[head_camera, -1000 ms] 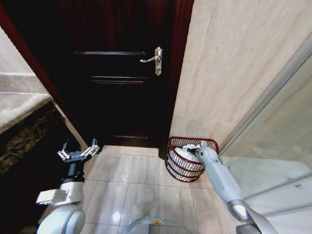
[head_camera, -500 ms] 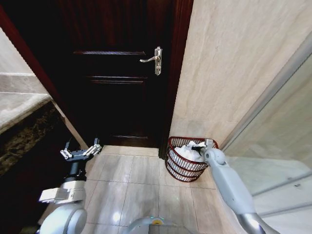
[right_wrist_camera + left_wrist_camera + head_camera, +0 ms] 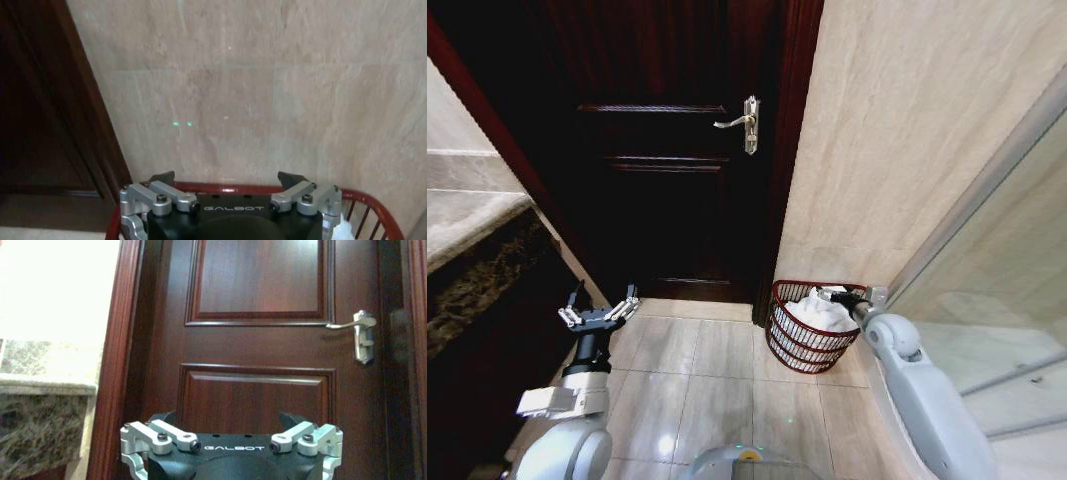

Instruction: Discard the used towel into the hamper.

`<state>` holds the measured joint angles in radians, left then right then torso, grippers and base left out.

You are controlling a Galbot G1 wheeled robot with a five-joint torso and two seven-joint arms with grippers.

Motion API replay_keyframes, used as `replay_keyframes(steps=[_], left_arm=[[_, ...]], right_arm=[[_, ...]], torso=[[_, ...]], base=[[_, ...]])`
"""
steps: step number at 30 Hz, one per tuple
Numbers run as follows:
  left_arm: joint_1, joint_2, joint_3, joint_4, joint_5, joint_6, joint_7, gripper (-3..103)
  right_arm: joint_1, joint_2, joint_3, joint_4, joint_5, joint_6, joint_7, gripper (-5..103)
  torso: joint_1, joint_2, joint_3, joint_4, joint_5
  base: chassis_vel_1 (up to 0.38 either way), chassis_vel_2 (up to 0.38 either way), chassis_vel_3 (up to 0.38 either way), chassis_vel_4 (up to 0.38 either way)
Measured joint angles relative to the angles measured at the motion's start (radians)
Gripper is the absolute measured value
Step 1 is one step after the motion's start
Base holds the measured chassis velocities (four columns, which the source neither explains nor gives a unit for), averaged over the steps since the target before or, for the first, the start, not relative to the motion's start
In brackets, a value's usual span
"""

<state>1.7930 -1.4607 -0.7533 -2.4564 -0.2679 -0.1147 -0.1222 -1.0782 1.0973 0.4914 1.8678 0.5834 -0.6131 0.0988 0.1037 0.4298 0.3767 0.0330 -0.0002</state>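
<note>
The hamper (image 3: 799,345), a small reddish-brown ribbed basket, stands on the floor in the corner between door frame and marble wall. A white towel (image 3: 823,312) lies bunched inside it. My right gripper (image 3: 830,294) hovers open just above the hamper's far rim, holding nothing. In the right wrist view that gripper (image 3: 227,177) faces the marble wall, with the hamper's rim (image 3: 371,210) and a bit of towel (image 3: 347,228) below it. Far from the hamper, my left gripper (image 3: 599,314) waits open over the floor on the left, and in the left wrist view this gripper (image 3: 227,416) points at the door.
A dark wooden door (image 3: 667,200) with a metal lever handle (image 3: 745,122) is shut ahead. A stone counter (image 3: 472,240) juts in at the left and a glass panel (image 3: 997,300) runs along the right. Tiled floor (image 3: 717,390) lies open in front.
My right gripper has lifted out of the hamper and drawn back over its rim, leaving the towel inside. The left arm has shifted slightly.
</note>
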Motion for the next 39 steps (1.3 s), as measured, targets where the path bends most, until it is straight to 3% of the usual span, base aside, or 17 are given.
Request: replay_keyframes(steps=[4,12,14,15,16,21,23,30,39], left_arm=[[0.007,-0.011,0.003,0.0,0.011,-0.001,-0.006,100],[0.011,-0.031,0.012,-0.007,0.018,0.013,-0.003,100],[0.011,-0.037,0.014,-0.007,0.019,0.019,0.012,100],[0.011,-0.037,0.014,-0.007,0.019,0.019,0.012,100],[0.011,-0.038,0.018,0.002,0.028,0.017,0.022,100],[0.01,-0.046,0.028,0.029,0.046,0.011,0.049,100],[0.002,-0.046,0.033,0.062,0.054,0.01,0.067,100],[-0.017,0.007,0.034,0.123,-0.004,0.02,0.087,100],[-0.063,0.077,0.033,0.191,-0.034,0.023,0.076,100]], right_arm=[[-0.022,0.002,0.002,0.006,-0.048,0.058,-0.013,100],[-0.114,0.011,0.038,0.048,-0.11,0.231,-0.059,100],[-0.151,0.017,0.055,0.058,-0.15,0.307,-0.061,100],[-0.151,0.017,0.055,0.058,-0.15,0.307,-0.061,100],[-0.183,0.028,0.074,0.07,-0.179,0.361,-0.06,100],[-0.281,0.066,0.14,0.126,-0.233,0.43,-0.058,100],[-0.35,0.115,0.193,0.159,-0.281,0.486,-0.05,100],[-0.427,0.211,0.249,0.182,-0.328,0.545,-0.046,100],[-0.422,0.3,0.235,0.197,-0.4,0.561,-0.053,100]], torso=[[0.0,0.0,0.0,0.0,0.0003],[0.0,0.0,0.0,-0.0001,0.0002],[0.0,0.0,0.0,0.0,0.0002],[0.0,0.0,0.0,0.0,0.0002],[0.0,0.0,0.0,0.0001,0.0003],[0.0,0.0,0.0,-0.0002,0.0001],[0.0,0.0,0.0,-0.0001,0.0],[0.0,0.0,0.0,0.0,0.0002],[0.0,0.0,0.0,0.0,0.0001]], base=[[0.0,0.0,0.0,0.0],[0.0,0.0,0.0,0.0],[0.0,0.0,0.0,0.0],[0.0,0.0,0.0,0.0],[0.0,0.0,0.0,0.0],[0.0,0.0,0.0,0.0],[0.0,0.0,0.0,0.0],[0.0,0.0,0.0,0.0],[0.0,0.0,0.0,0.0]])
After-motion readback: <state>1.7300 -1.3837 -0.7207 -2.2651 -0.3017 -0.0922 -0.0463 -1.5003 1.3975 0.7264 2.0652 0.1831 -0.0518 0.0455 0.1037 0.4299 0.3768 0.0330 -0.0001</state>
